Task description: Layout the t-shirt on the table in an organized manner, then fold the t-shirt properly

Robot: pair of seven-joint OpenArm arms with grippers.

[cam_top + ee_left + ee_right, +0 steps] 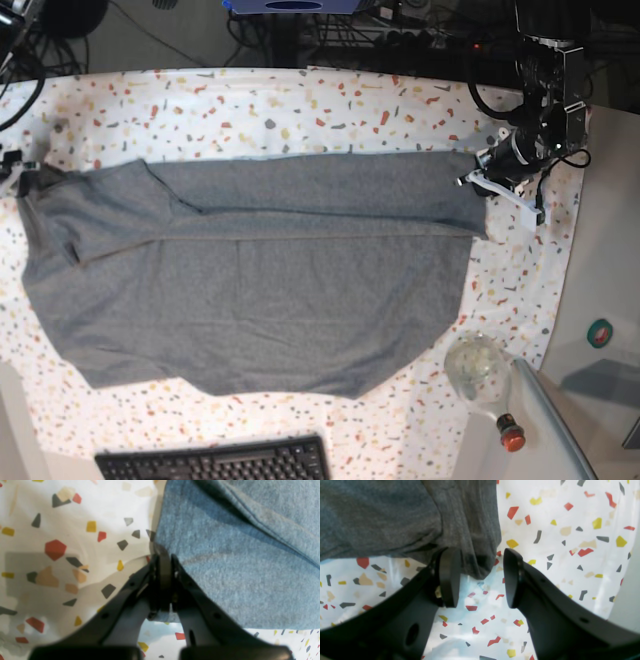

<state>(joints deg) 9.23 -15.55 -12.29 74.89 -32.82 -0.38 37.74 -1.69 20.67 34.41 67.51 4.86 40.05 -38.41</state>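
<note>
— Where does the t-shirt [260, 290] lie?

— Spread wide over the speckled desk [300, 100], folded over itself along its far side, so a long doubled band runs across the top of it in the base view. A keyboard [215, 462] sits at the near edge of the desk and a clear bottle [480, 375] lies off the shirt's near corner.

— And the left pincer [163, 562]?

— It sits at the shirt's corner on that view's right. Its wrist view shows the two fingers drawn together on the very edge of the cloth [225, 567], a thin strip of fabric pinched between them.

— The right pincer [481, 575]?

— At the opposite end, on the base view's left. Its fingers stand well apart. A hanging corner of the shirt [470, 530] droops into the gap, close against one finger [448, 575], with the other finger clear of the cloth and the desk showing below.
</note>
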